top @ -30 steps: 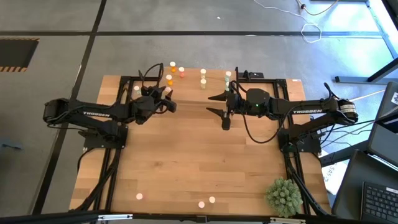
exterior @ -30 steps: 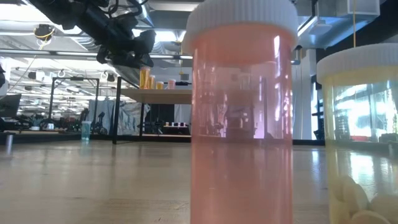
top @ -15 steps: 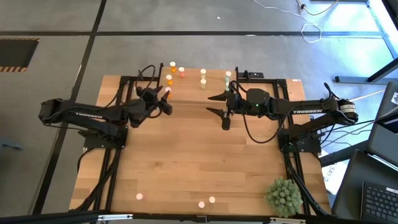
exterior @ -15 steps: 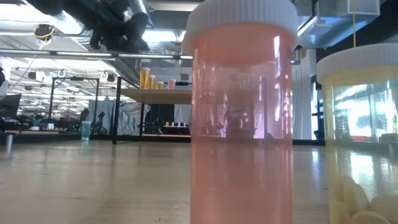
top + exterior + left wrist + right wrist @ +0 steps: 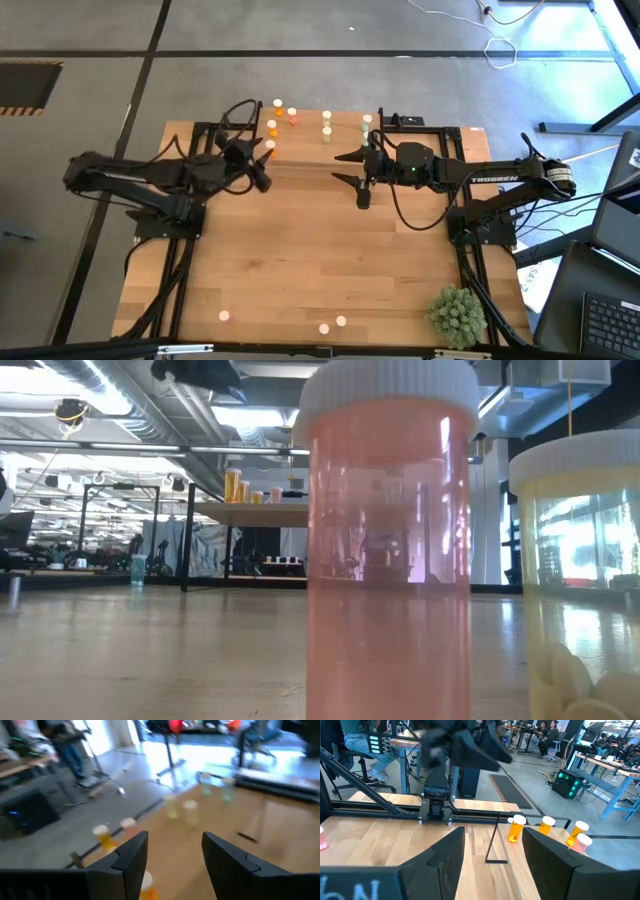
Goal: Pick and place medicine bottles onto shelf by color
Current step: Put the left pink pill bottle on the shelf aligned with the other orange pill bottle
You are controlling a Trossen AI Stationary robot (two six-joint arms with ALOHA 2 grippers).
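Observation:
Several medicine bottles stand upright on the shelf (image 5: pixel 310 124) at the table's far edge: orange ones (image 5: pixel 272 128), a pink one (image 5: pixel 292 114), pale ones (image 5: pixel 327 131) and greenish ones (image 5: pixel 366 124). The low view shows the shelf board (image 5: pixel 255 511) on black legs. Three more bottles stand at the near edge (image 5: pixel 324 327); a pink one (image 5: pixel 385 540) and a pale yellow one (image 5: pixel 580 580) fill the low view. My left gripper (image 5: pixel 262 168) is open and empty, raised just left of the orange bottles (image 5: pixel 102 836). My right gripper (image 5: pixel 350 168) is open and empty near the shelf's right part.
A spiky green plant ball (image 5: pixel 457 315) sits at the table's near right corner. Black frame rails run along both sides of the table (image 5: pixel 300 250), whose middle is bare wood. In the right wrist view, people sit at desks in the room beyond the table.
My left gripper has risen, leaving the top of the low view, and has drawn back a little from the shelf toward the table's left and near side. My right arm has kept still.

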